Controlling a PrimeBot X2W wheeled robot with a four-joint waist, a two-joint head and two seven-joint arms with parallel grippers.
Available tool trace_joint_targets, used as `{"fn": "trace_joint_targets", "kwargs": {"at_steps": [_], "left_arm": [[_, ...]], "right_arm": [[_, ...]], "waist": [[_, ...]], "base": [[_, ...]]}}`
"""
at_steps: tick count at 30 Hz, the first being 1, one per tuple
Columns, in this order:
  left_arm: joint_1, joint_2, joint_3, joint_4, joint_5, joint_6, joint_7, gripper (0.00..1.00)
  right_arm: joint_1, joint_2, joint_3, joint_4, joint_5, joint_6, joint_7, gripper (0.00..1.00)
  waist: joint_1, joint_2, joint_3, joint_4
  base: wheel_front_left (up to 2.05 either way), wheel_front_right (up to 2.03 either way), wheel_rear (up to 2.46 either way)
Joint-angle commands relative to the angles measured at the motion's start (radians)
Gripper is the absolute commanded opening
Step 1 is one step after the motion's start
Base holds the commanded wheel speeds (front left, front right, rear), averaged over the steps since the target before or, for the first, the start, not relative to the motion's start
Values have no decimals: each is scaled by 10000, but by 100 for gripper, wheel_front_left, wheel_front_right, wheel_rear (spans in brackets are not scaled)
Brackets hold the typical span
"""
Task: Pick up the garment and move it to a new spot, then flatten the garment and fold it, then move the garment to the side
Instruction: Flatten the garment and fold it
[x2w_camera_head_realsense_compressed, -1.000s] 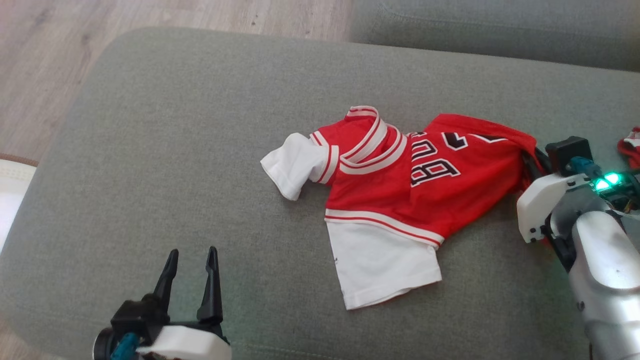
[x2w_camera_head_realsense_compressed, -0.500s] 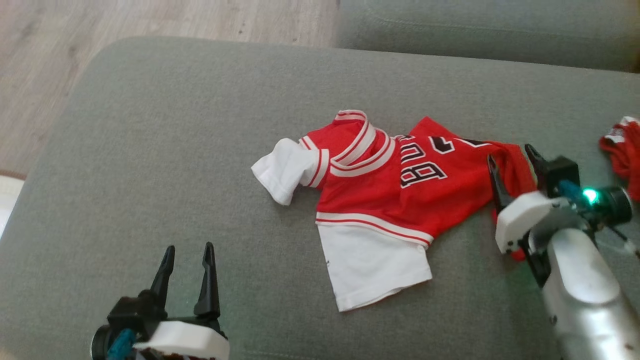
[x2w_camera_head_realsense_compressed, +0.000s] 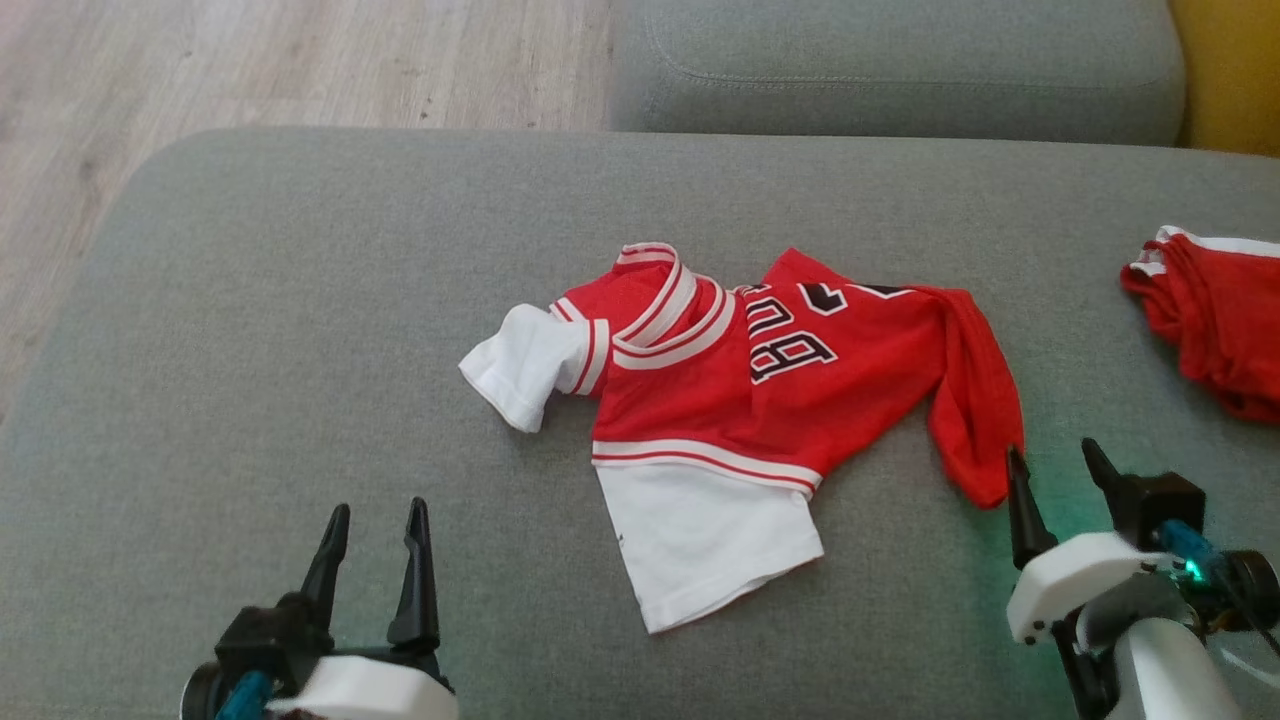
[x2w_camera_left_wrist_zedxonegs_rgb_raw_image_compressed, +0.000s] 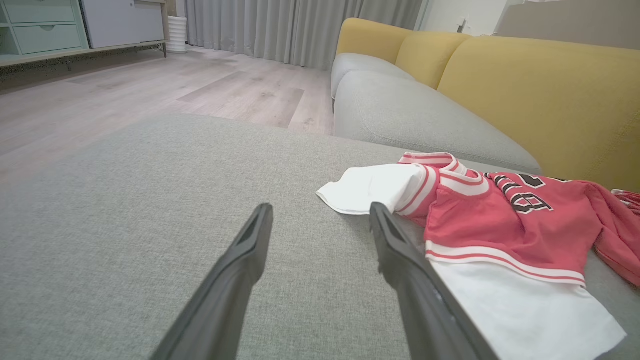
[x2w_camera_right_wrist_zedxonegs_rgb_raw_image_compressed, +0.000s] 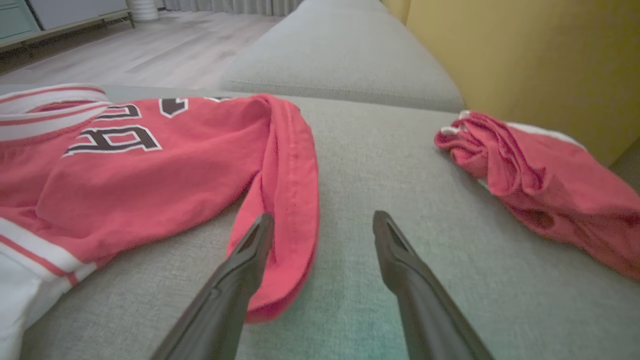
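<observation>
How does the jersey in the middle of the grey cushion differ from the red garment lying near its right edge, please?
The jersey lies spread out, though rumpled, while the red garment is bunched into a heap. The jersey bears black lettering and has large white parts at sleeve and hem, whereas the red garment has just a narrow white trim. Both are mainly red and rest on the grey cushion.

A grey fabric sofa seat (x2w_camera_head_realsense_compressed: 300, 300) spans the foreground, with yellow back cushions (x2w_camera_left_wrist_zedxonegs_rgb_raw_image_compressed: 525, 85) behind. Pale wood-plank floor (x2w_camera_left_wrist_zedxonegs_rgb_raw_image_compressed: 150, 90) runs to grey curtains (x2w_camera_left_wrist_zedxonegs_rgb_raw_image_compressed: 280, 25) and a cabinet (x2w_camera_left_wrist_zedxonegs_rgb_raw_image_compressed: 40, 30) with pale green drawers.
</observation>
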Motion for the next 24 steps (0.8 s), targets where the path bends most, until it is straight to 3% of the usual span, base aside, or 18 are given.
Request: {"fn": "trace_joint_targets", "kwargs": {"at_steps": [1, 11, 12, 13, 14, 17, 24], "left_arm": [[-339, 212, 306, -299, 58, 39, -64, 100], [-460, 277, 180, -332, 113, 33, 36, 100], [-454, 285, 182, -329, 110, 38, 38, 100], [-444, 294, 187, -327, 104, 46, 37, 100], [-433, 301, 187, -323, 100, 52, 36, 100], [-388, 319, 189, -320, 84, 67, 31, 100], [-297, 314, 130, -329, 66, 87, 25, 100]], "right_arm": [[-384, 63, 185, -389, 115, 65, 58, 100], [-986, 88, 98, 892, 568, 65, 1073, 98], [-1064, 88, 86, 1078, 609, 65, 1156, 57], [-1141, 89, 79, 1246, 659, 65, 1212, 37], [-1216, 89, 55, 1394, 732, 65, 1248, 0], [-1420, -72, -16, 1683, 795, 65, 1249, 0], [-1897, -1134, -663, 1846, -11, 65, 1074, 0]], "waist": [[1, 0, 31, 10], [1, 0, 250, 449], [1, 0, 249, 494], [1, 0, 246, 524], [1, 0, 232, 553], [1, 0, 191, 595], [1, 0, 77, 554]], "base": [[0, 0, 0], [0, 0, 0], [0, 0, 0], [0, 0, 0], [0, 0, 0], [0, 0, 0], [0, 0, 0]]}}
